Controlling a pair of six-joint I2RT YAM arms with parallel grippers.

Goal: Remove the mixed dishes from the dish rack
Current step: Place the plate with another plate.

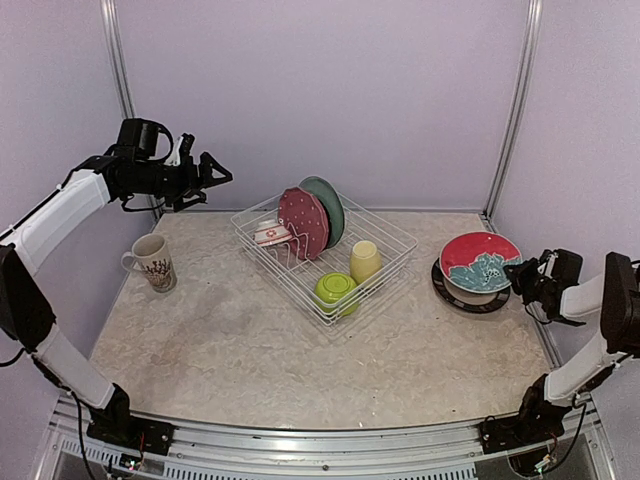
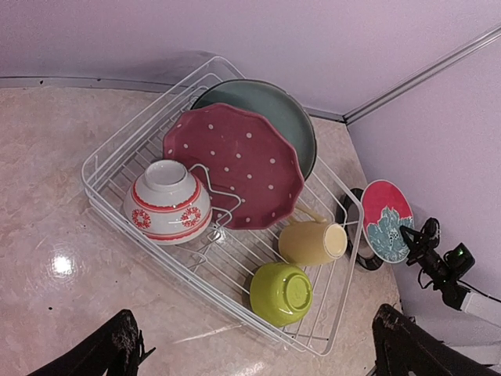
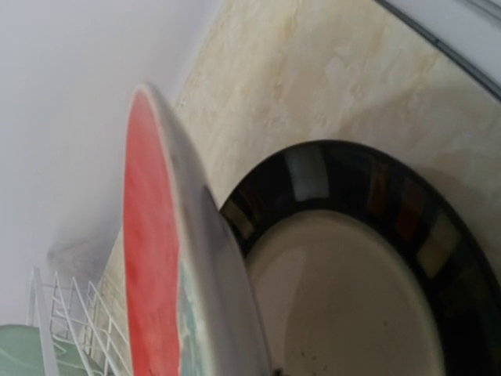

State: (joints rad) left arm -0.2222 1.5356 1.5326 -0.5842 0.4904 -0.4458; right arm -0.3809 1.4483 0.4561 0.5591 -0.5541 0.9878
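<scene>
Soft, even overhead light, faint shadows. Glare spots the table (image 2: 63,265). The red plate (image 3: 153,266) is blurred close-up

The dish rack (image 1: 400,243) is white wire all over. The pink plate (image 1: 303,222) shows a deep rosy red sprinkled with small white dots, and the teal plate (image 1: 334,208) is a plain, muted green-blue. The small bowl (image 2: 167,202) is white with red bands and red flower marks. The lime green bowl (image 1: 337,289) is a solid colour, and the pale yellow cup (image 1: 365,261) has no pattern either. The table (image 1: 230,340) is beige and marbled. The cream mug (image 1: 152,262) wears a dark brown branching print. The red plate (image 1: 480,262) carries a teal-blue floral motif edged in white. The dark plate (image 3: 360,282) has a black rim broken by grey and brownish blocks around a cream centre.
</scene>
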